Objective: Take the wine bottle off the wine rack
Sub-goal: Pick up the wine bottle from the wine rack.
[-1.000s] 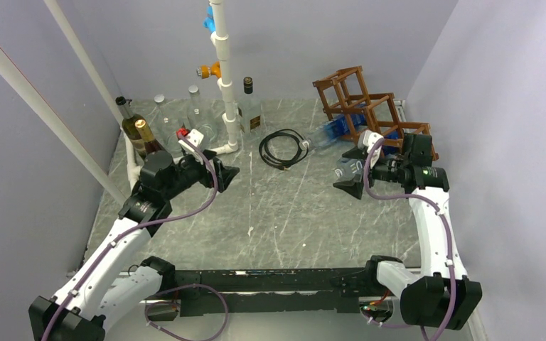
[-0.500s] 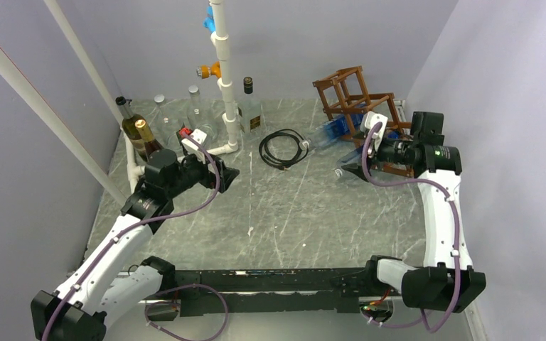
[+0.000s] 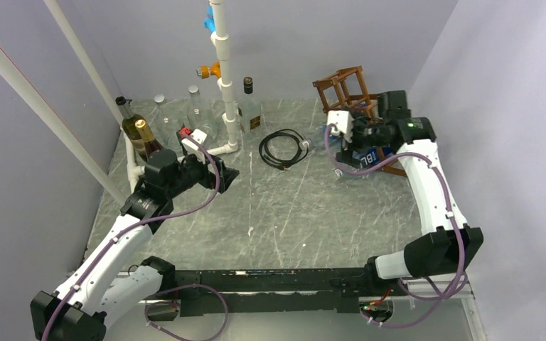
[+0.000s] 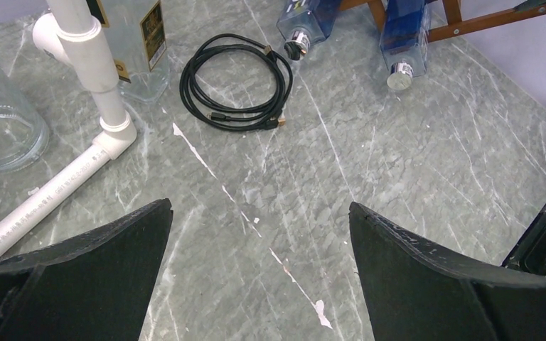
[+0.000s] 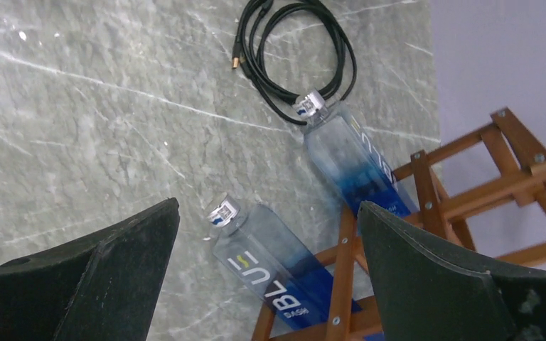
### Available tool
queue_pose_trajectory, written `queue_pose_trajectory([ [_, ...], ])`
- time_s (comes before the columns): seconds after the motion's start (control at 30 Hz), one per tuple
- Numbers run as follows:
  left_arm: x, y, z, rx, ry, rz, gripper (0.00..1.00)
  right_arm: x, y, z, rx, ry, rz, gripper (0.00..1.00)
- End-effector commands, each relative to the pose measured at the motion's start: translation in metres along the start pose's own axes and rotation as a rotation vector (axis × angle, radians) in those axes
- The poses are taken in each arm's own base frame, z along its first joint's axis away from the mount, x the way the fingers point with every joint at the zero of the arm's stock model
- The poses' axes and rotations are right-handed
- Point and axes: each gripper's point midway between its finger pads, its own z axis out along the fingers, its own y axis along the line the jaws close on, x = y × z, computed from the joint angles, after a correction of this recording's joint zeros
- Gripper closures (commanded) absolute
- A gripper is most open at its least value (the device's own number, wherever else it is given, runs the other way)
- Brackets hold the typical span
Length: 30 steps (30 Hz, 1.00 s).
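Note:
The reddish-brown wooden wine rack stands at the back right, also seen in the right wrist view. Two blue glass wine bottles lie with their bodies in its lower cells and their capped necks out on the table. The nearer one has white lettering; the farther one lies beside it. My right gripper hovers open above the nearer bottle's neck, touching nothing, and shows in the top view. My left gripper is open over bare table at the left.
A coiled black cable lies by the farther bottle's cap. A white pipe stand rises at the back centre, next to a clear bottle. Dark bottles and glass jars crowd the back left. Walls close both sides.
My right arm has moved a little farther back over the two bottles. The left arm has hardly moved. Both grippers stayed open.

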Motion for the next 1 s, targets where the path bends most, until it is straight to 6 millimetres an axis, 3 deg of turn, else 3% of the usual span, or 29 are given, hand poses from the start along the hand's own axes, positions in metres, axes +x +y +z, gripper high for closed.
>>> queue_pose_trajectory([
  [0.0,-0.023,-0.003,-0.004,0.000,-0.050,0.034,0.01,0.005,-0.012,0.013,0.024,0.137,-0.168,0.00],
  [0.17,-0.023,0.000,-0.003,-0.015,-0.048,0.043,0.00,0.008,-0.016,0.030,-0.009,0.139,-0.255,0.00],
  [0.67,-0.020,0.009,-0.002,-0.047,-0.037,0.054,0.01,0.045,-0.047,0.077,-0.049,0.291,-0.365,0.00],
  [0.97,-0.020,0.014,-0.002,-0.067,-0.039,0.054,0.00,0.063,-0.062,0.096,-0.048,0.343,-0.391,0.00],
])
